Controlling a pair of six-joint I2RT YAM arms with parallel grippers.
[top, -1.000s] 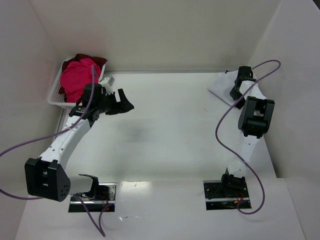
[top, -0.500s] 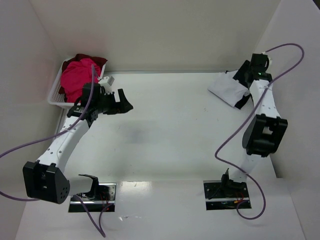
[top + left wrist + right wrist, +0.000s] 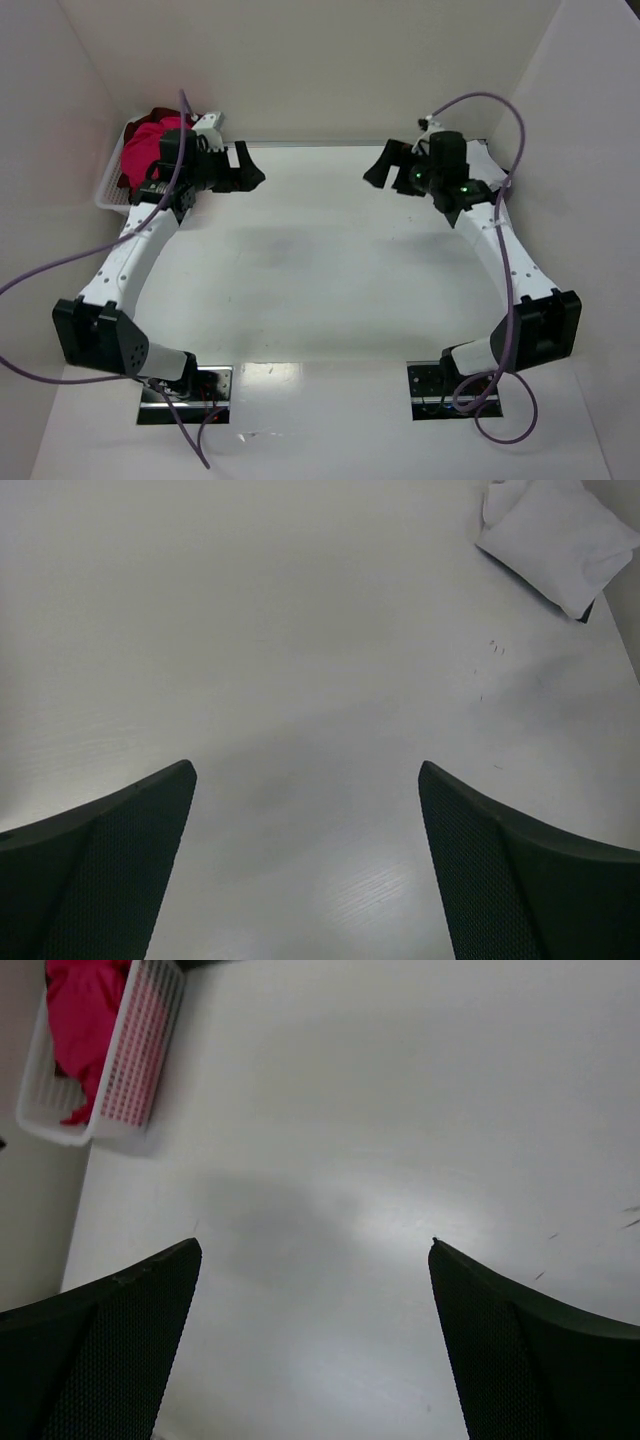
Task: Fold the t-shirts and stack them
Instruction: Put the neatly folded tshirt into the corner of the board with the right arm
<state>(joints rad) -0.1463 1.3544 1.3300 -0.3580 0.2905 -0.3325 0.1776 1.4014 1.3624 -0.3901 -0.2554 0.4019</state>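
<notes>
A folded white t-shirt lies at the table's far right corner, with a dark edge showing under it. A bright pink t-shirt fills the white basket at the far left, with dark red cloth behind it. My left gripper hangs open just right of the basket, nothing between its fingers. My right gripper is open and empty too, left of the white t-shirt and pointing towards the table's middle. In the right wrist view the pink t-shirt shows in the basket.
The white walls close in the table on the left, back and right. Purple cables loop off both arms. Bare tabletop lies between the two grippers and the arm bases.
My right gripper has opened, left the white t-shirt at the far right and swung left. My left gripper has moved farther back beside the basket.
</notes>
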